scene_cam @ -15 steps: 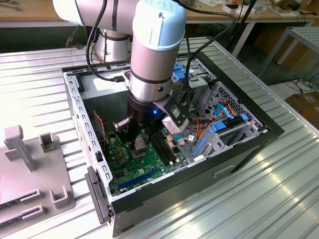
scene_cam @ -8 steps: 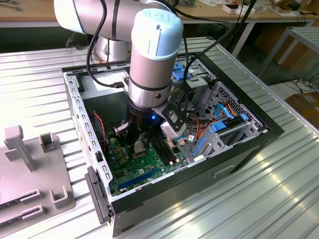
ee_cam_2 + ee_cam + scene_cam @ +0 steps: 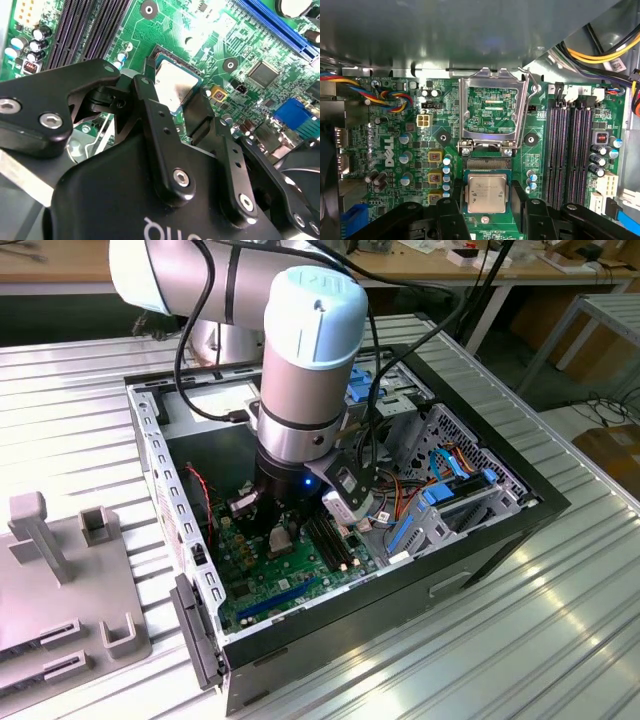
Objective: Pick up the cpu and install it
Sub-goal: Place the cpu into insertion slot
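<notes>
Cpu (image 3: 486, 192) is held just above the socket (image 3: 486, 164) on the green board (image 3: 544, 150), jaws clenched on two opposite edges, hinged frame (image 3: 492, 78) raised. Risk: any tilt or sideways drag could bend socket pins.

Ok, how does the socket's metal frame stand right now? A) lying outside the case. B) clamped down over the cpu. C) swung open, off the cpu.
C: in the first wrist view the socket frame is swung back on its hinge, the green board showing through its hollow middle, and the cpu is uncovered beside it.
</notes>
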